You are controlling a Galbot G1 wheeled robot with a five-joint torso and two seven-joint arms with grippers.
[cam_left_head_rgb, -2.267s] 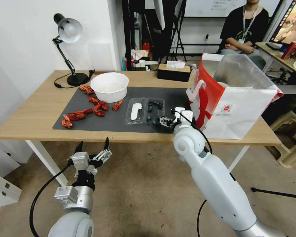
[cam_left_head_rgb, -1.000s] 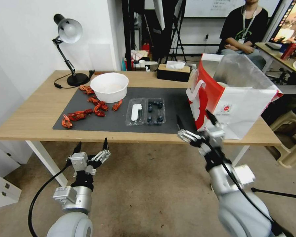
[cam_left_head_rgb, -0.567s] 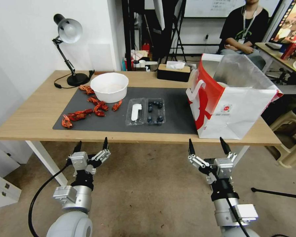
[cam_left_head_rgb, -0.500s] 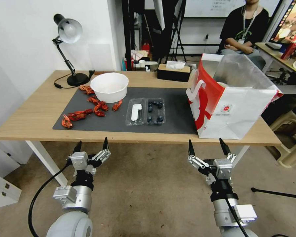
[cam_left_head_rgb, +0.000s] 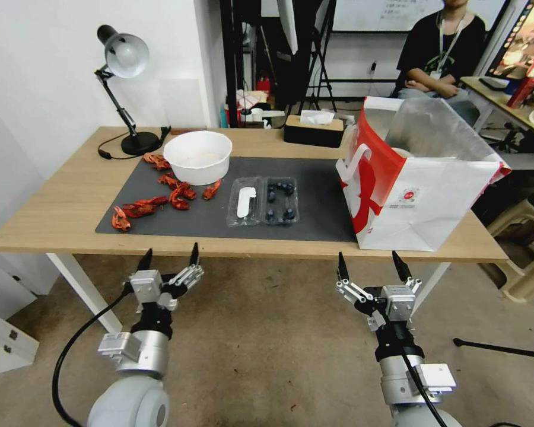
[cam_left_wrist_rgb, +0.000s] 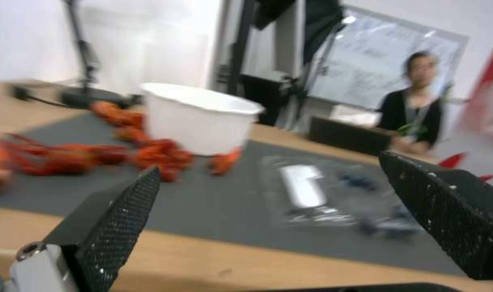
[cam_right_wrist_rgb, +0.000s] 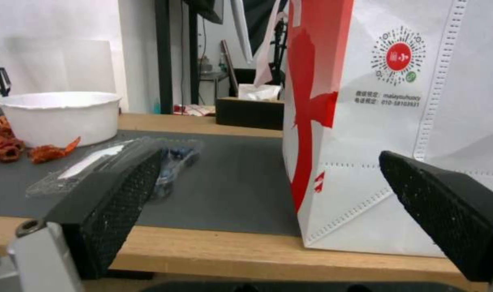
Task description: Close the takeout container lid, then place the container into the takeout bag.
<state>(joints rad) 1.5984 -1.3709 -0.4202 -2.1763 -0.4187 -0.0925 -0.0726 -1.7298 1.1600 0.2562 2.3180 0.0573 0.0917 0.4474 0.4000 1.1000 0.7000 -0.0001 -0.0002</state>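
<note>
The takeout container lies spread flat and open on the dark mat. Its berry half holds dark blueberries. The lid with its white label lies on the side toward the bowl, and shows in the left wrist view as the lid. The takeout bag stands open at the table's right end, also seen as the bag. My left gripper and right gripper hover below the table's front edge, both open and empty, well short of the container.
A white bowl sits behind the container with red crayfish scattered on the mat. A desk lamp and a tissue box stand along the back. A person sits behind the bag.
The right arm has pulled back from the container's edge on the mat to below the table front, fingers spread. The left gripper has risen slightly. The container stays flat and open.
</note>
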